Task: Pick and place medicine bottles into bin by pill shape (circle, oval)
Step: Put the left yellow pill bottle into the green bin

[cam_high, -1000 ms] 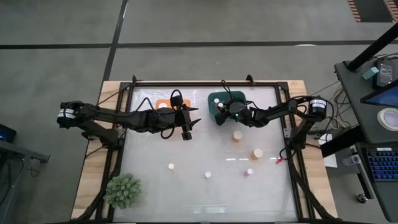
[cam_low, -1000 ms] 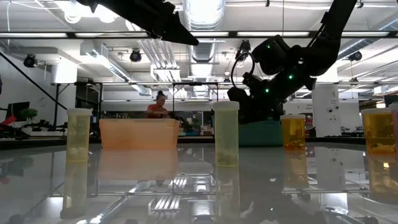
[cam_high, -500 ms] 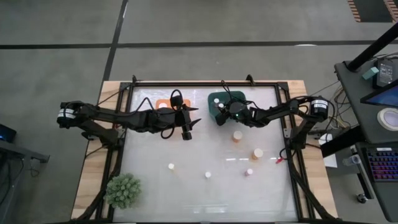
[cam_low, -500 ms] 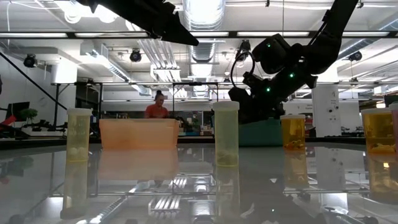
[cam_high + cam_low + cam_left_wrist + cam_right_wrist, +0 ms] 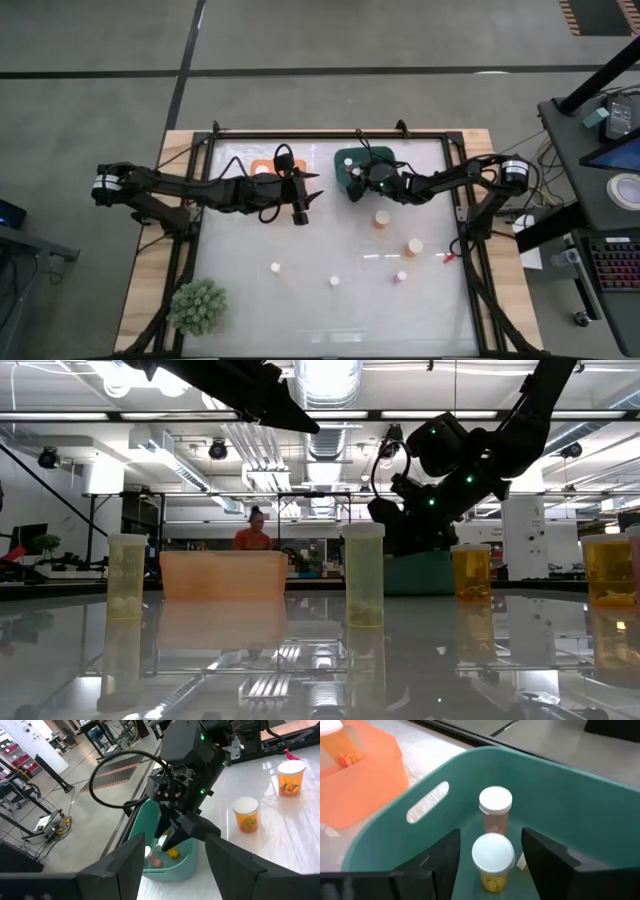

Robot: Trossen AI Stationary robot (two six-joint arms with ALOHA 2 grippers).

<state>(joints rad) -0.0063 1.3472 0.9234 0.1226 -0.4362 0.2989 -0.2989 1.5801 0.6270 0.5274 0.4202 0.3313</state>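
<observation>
My right gripper (image 5: 490, 834) hangs open inside the teal bin (image 5: 580, 805), its fingers (image 5: 545, 855) on either side of a white-capped bottle of yellow pills (image 5: 493, 862) without clamping it. A second capped bottle (image 5: 495, 810) stands just beyond it. In the high view the right gripper (image 5: 355, 185) is over the teal bin (image 5: 354, 160). My left gripper (image 5: 306, 205) hovers open and holds nothing, in front of the orange bin (image 5: 264, 168). Several medicine bottles stand on the table, among them two amber ones (image 5: 382, 217) (image 5: 414, 246) and a small one (image 5: 275, 267).
A green plant (image 5: 197, 305) sits at the table's front left corner. The orange bin (image 5: 360, 785) holds a bottle (image 5: 337, 740). In the low view, bottles (image 5: 126, 577) (image 5: 364, 575) (image 5: 471, 572) stand in a row before the bins. A person shows far behind in the room.
The right gripper has stayed in place over the teal bin and its fingers have spread. The left arm has not moved, and the bottles on the table stay put.
</observation>
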